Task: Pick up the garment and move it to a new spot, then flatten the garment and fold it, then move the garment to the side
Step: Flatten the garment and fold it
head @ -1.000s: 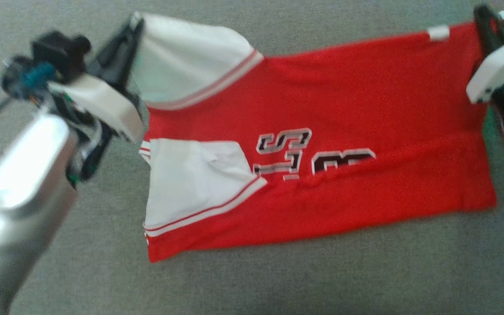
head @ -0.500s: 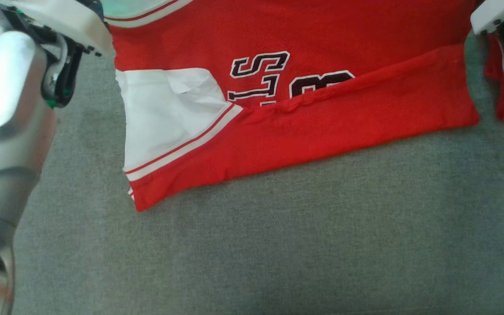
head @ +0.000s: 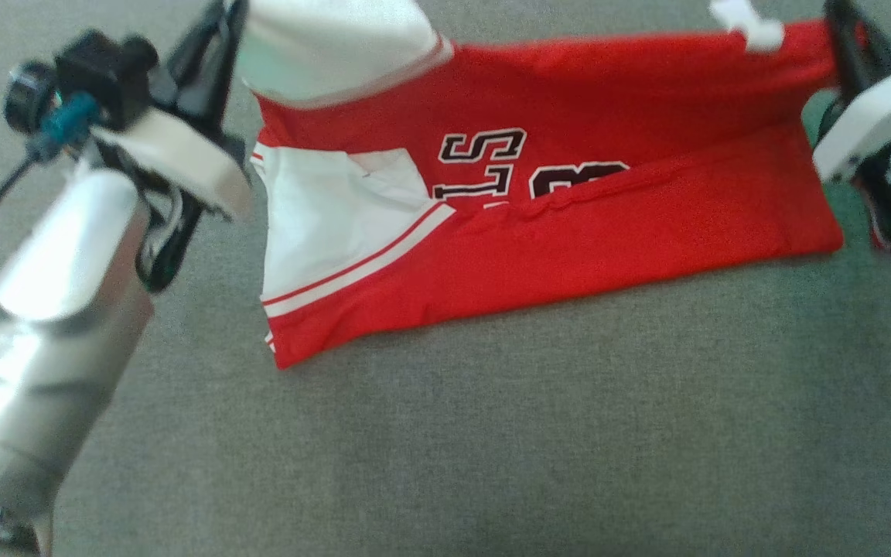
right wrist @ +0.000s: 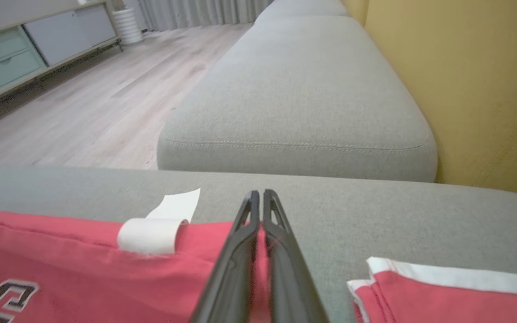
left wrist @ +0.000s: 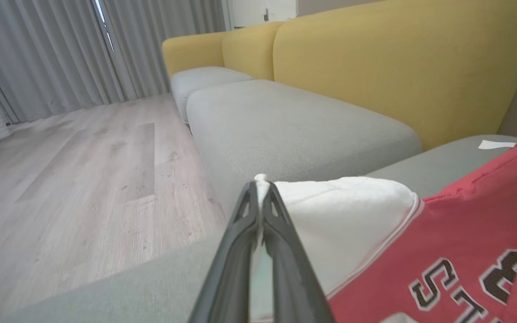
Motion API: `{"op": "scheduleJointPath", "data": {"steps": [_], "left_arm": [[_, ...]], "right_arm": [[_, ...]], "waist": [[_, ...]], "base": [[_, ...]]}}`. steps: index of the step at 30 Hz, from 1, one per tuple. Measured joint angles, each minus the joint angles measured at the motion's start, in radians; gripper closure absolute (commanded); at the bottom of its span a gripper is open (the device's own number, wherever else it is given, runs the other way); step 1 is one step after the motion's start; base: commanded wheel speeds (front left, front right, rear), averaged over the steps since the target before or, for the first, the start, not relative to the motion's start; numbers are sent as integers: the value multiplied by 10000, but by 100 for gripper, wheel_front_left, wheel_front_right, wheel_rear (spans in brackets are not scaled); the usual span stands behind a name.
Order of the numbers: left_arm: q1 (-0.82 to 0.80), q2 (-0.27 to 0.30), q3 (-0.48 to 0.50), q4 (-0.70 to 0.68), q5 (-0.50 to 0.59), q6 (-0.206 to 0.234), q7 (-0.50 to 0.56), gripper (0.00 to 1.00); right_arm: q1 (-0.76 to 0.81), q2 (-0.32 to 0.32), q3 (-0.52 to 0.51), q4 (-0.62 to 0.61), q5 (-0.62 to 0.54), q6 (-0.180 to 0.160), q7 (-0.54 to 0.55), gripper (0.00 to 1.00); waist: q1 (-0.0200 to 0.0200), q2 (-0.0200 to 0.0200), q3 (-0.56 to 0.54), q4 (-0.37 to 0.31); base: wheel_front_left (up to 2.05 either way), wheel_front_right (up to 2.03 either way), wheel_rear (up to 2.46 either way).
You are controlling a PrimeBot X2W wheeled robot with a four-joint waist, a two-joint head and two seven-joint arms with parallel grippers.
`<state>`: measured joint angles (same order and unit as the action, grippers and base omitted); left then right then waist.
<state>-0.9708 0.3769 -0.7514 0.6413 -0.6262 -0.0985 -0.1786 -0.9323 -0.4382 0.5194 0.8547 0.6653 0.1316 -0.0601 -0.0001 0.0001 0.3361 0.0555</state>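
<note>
Two Narrow Grips Carry the Whole Risk of the Fold

Both grippers are closed on cloth. The left gripper (left wrist: 258, 187) pinches the edge of a puffed white sleeve (left wrist: 343, 215). The right gripper (right wrist: 258, 195) clamps the red hem just beside a curled white label tag (right wrist: 148, 235). Between them, the red knit jersey with white sleeves (head: 569, 232) is lifted along its far edge, while its near half lies doubled on the grey woven sofa cushion (head: 492, 433).

The likeliest failure is a slip. Each gripper has only a thin bite near the margin of the fabric, and the knit looks smooth and limp. A sharp pull, or uneven travel of the two arms, could draw an edge out of the fingers and drop that corner. Unequal height would also skew the fold, because the resting layer sits at an angle, with a soft ridge running under the black lettering outlined in white (head: 484, 158). The coarse cushion weave could drag on that layer and bunch it as the top is carried over. The lower white sleeve panel (head: 322, 224) shows a crease that may get trapped inside.

Another red-and-white edge (right wrist: 442, 287) lies near the right gripper; whether it belongs to the same jersey cannot be told. Beyond the cushion are a mustard-yellow upholstered backrest (left wrist: 397, 67) and a pale wood-plank floor (left wrist: 83, 170).
</note>
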Motion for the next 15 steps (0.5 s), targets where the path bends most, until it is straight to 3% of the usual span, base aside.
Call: {"op": "scheduleJointPath", "data": {"steps": [15], "left_arm": [[3059,1613,-1085,-3726,-1068,-71,2589,100]], "right_arm": [[1851,-1331,1772,-1118,1354,0,1601,100]], "waist": [[0,0,-1060,310]], "base": [[0,0,0]]}}
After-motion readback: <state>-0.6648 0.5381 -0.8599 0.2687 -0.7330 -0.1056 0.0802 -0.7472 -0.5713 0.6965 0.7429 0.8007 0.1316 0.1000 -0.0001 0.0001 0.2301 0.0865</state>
